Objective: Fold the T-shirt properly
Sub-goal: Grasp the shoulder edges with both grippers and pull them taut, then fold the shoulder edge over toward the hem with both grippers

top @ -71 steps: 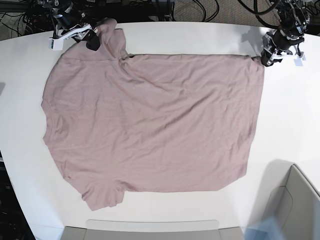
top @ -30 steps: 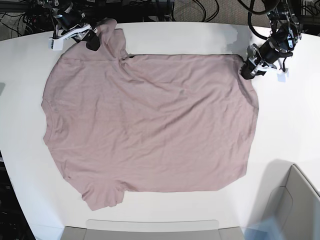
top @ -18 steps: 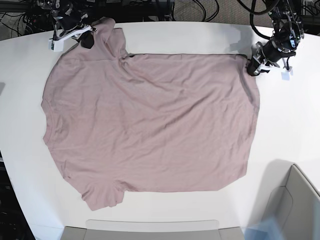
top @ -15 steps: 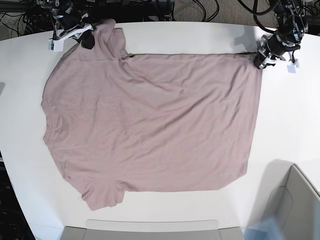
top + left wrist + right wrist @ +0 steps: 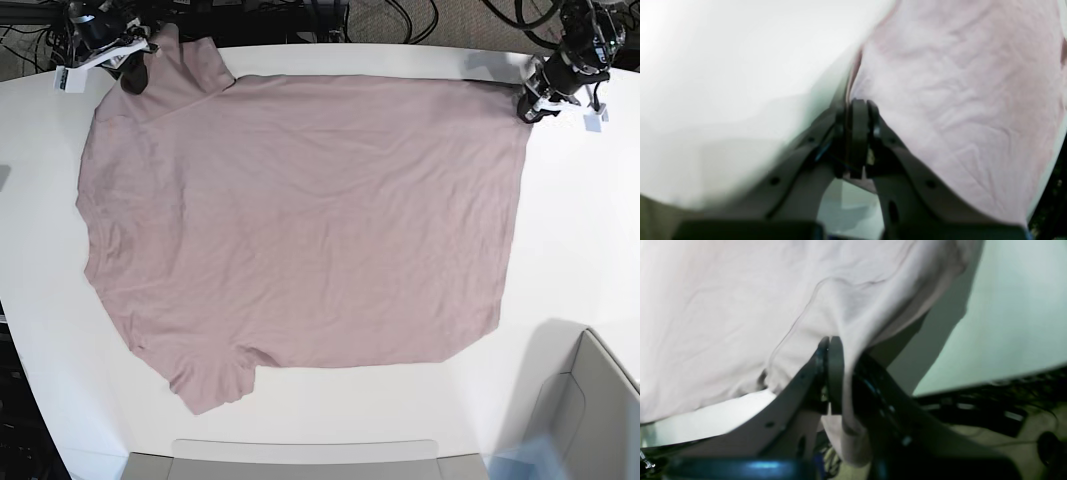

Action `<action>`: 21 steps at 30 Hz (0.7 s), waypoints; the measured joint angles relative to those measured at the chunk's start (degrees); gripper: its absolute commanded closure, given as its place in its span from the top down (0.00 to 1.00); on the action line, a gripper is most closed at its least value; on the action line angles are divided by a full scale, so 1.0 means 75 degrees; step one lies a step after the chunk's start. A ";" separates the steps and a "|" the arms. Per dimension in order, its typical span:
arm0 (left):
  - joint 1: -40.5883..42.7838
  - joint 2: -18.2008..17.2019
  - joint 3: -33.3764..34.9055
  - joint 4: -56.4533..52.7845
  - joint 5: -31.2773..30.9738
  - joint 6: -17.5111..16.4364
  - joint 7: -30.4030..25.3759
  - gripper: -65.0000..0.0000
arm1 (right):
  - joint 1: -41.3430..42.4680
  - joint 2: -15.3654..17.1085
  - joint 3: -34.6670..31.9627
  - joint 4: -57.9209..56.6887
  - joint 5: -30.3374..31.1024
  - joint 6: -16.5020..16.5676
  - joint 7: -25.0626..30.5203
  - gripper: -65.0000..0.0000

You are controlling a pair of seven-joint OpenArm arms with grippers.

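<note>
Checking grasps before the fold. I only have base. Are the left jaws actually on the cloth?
Observer: Yes. Left wrist view shows the left gripper shut on the T-shirt right at its edge.
Operator: Right side?
Observer: Right gripper is shut too, with fabric pinched and a fold hanging down past the jaws.
Operator: Anything under the left grasp?
Observer: Only the white table; the hem lifts slightly off it just ahead of the jaws.

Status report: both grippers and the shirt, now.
Left gripper shut on the T-shirt hem corner. Right gripper shut on a sleeve. Shirt unfolded, its edge between the grippers lifted off the table. Nothing in the way.
</note>
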 measured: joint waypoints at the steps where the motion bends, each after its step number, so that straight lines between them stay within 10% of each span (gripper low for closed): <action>1: 0.0061 -0.0006 -0.0015 0.0117 -0.0003 0.0006 0.0000 0.00 | -0.0003 0.0000 0.0102 0.0000 0.0000 0.0006 -0.0012 0.00; 14: -0.0548 0.0198 -0.0017 0.0256 0.0023 0.0017 -0.0044 0.00 | 0.1122 0.0015 0.0198 0.0020 -0.0947 0.0044 -0.0061 0.00; 21: -0.1145 0.0519 0.0006 0.0245 0.0108 0.1311 0.0006 0.00 | 0.2221 -0.0023 -0.0067 0.0015 -0.1868 0.0047 -0.0997 0.00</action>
